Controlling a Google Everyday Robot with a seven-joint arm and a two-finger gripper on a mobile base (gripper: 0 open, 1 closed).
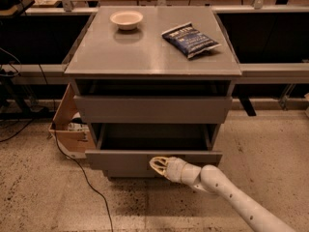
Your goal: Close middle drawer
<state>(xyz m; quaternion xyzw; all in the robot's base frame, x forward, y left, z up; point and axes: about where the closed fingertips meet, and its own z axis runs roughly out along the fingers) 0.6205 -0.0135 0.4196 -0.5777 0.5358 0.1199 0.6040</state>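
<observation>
The middle drawer point(120, 160) of the grey cabinet stands pulled out, showing its dark grey inside point(153, 140). Its plain flat front faces me, below the taller front above point(153, 109). My gripper point(157, 164) is at the end of the white arm point(227, 190), which reaches in from the lower right. It is pressed against the middle drawer's front, a little right of centre. The lowest front is hidden under the open drawer.
A white bowl point(126, 19) and a blue snack bag point(190, 39) lie on the cabinet top point(145, 57). An open cardboard box point(70, 124) stands against the cabinet's left side, with a black cable point(82, 175) on the speckled floor. Dark shelving runs behind.
</observation>
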